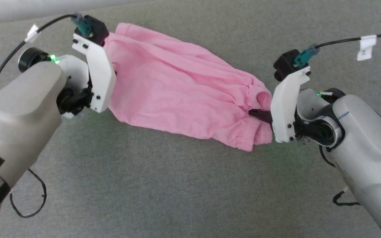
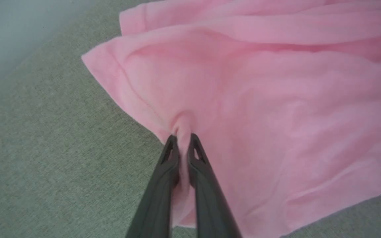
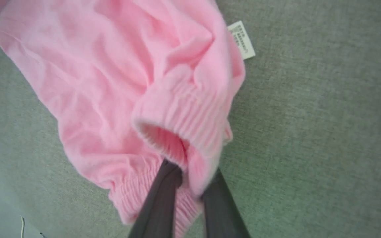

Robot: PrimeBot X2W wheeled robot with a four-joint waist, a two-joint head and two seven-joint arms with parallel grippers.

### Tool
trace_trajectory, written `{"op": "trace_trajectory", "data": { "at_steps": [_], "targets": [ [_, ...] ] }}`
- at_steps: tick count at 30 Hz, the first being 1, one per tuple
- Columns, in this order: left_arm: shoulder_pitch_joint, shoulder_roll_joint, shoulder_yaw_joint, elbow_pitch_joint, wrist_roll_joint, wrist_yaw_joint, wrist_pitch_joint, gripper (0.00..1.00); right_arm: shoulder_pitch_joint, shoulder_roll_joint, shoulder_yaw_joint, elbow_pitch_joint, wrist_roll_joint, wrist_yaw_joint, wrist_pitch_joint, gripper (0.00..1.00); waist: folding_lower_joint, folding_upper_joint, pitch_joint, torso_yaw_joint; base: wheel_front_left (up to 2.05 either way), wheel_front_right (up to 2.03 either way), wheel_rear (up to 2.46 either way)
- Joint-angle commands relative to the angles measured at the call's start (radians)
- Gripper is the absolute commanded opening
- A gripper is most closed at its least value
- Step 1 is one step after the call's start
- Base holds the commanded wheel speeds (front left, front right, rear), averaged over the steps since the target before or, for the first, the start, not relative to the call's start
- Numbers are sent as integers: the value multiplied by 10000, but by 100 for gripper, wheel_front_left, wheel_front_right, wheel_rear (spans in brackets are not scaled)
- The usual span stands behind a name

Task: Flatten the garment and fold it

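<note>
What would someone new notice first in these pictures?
A bright pink garment lies wrinkled across the grey woven surface. The left gripper pinches its hemmed edge, and the right gripper grips the ribbed waistband at the opposite end, near a small white label.

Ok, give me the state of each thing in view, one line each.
garment: rumpled, not flat, not folded, held at both ends
waistband: gathered and bunched, opening gaping
label: sticking out past the cloth edge
left hand: shut on a pinch of the garment near its hem
right hand: shut on the garment at the waistband
</note>
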Motion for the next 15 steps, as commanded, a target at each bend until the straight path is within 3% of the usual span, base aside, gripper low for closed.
{"op": "trace_trajectory", "data": {
  "at_steps": [1, 15],
  "targets": [
    [252, 126, -26, -158, -62, -67, -202, 0, 208, -176, 29, -251, 280, -7, -153, 0, -3, 0, -663, 139, 0, 0, 0],
    [2784, 1487, -88, -2649, 69, 60, -1344, 0, 2944, -2692, 124, -3297, 1990, -7, -757, 0, -3, 0, -2724, 1175, 0, 0, 0]
  ]
}}
